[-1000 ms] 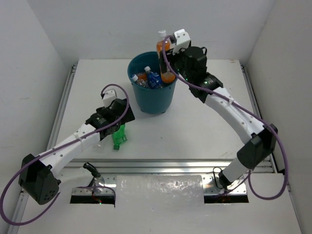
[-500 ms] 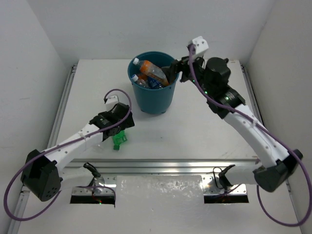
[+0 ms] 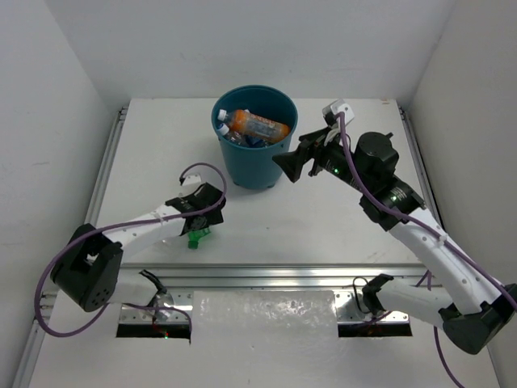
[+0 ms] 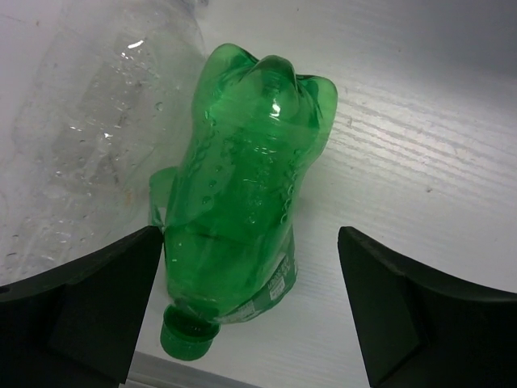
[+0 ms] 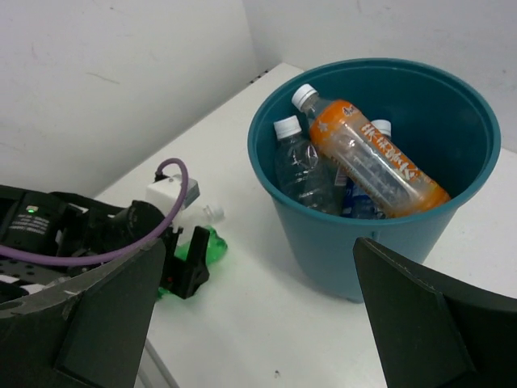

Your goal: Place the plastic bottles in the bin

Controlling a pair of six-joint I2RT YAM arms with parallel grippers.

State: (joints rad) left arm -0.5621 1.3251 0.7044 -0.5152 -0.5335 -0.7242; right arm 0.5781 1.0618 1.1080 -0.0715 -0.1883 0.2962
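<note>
Left gripper [image 4: 249,242]: jaws apart, straddling green bottle [image 4: 242,186].
Right gripper [image 5: 260,246]: jaws wide apart, empty.
Bin [image 5: 323,234]: just ahead of it, orange bottle [image 5: 380,158] lying inside.

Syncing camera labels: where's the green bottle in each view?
Top external: green bottle lies lower left of centre, at the left arm's tip.
Left wrist: the bottle fills the centre, cap toward the bottom edge.
Right wrist: the bottle is at lower left, partly hidden.
Shared landmark: the left fingers, which sit either side of it.
</note>
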